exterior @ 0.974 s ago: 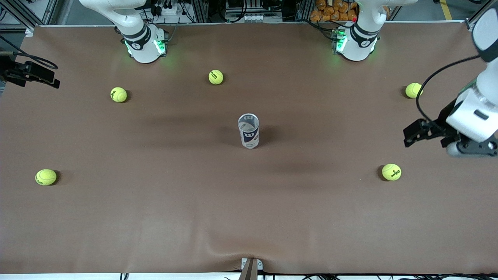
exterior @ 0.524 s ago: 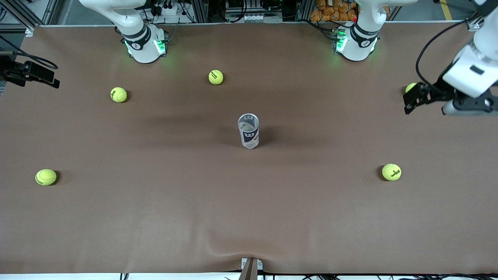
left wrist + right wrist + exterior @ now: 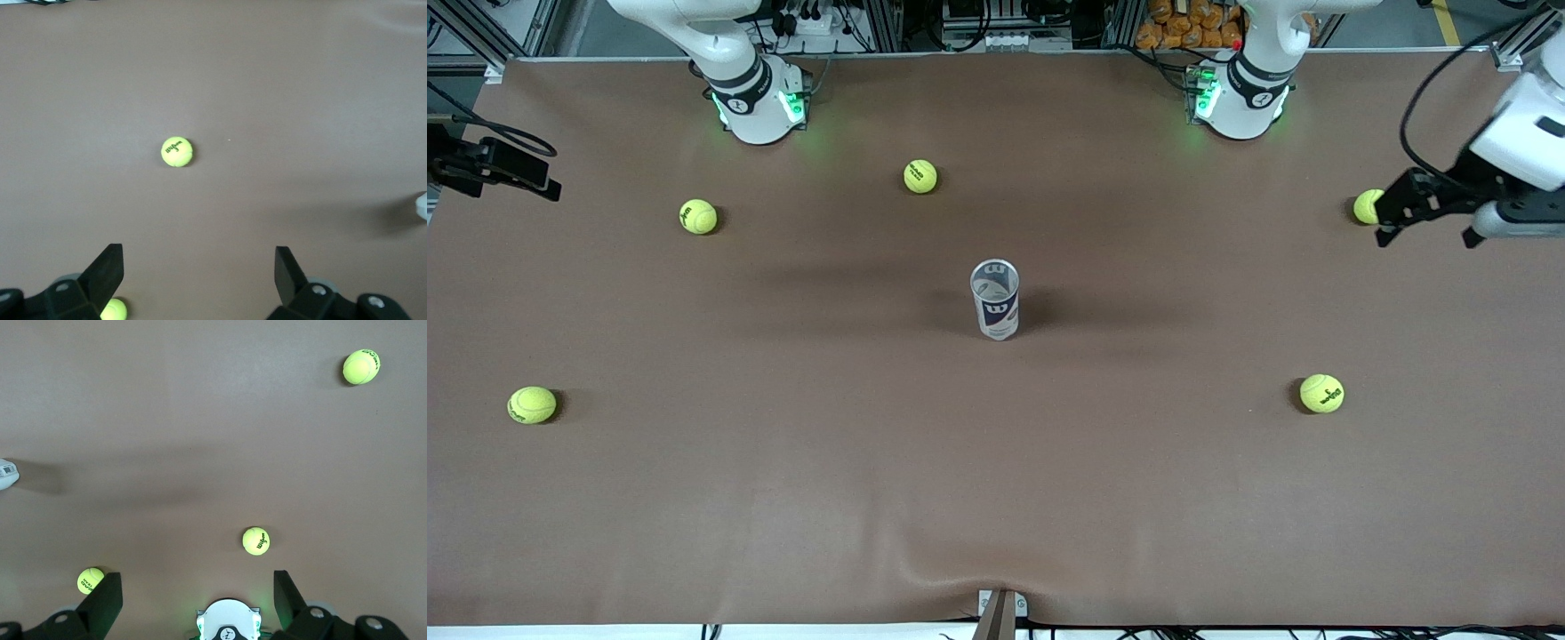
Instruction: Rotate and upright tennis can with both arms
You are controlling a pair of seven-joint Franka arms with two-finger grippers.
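Observation:
The tennis can (image 3: 994, 302) stands upright at the middle of the table, open silvery rim up, with nothing touching it. Only a sliver of the tennis can (image 3: 421, 203) shows in the left wrist view, and a sliver of it (image 3: 5, 474) in the right wrist view. My left gripper (image 3: 1385, 222) hangs open and empty over the left arm's end of the table, above a tennis ball (image 3: 1368, 206). My left gripper (image 3: 199, 267) holds nothing. My right gripper (image 3: 547, 185) waits at the right arm's end, raised. My right gripper (image 3: 198, 590) is open and empty.
Several yellow-green tennis balls lie scattered on the brown table (image 3: 996, 498): one (image 3: 920, 176) and one (image 3: 698, 216) near the right arm's base (image 3: 758, 100), one (image 3: 532, 404) and one (image 3: 1321, 394) nearer the front camera. The left arm's base (image 3: 1240, 98) stands at the table's edge.
The left gripper has swung away from the front camera and toward the left arm's end of the table, still open. The right gripper barely shifted. The can has not moved.

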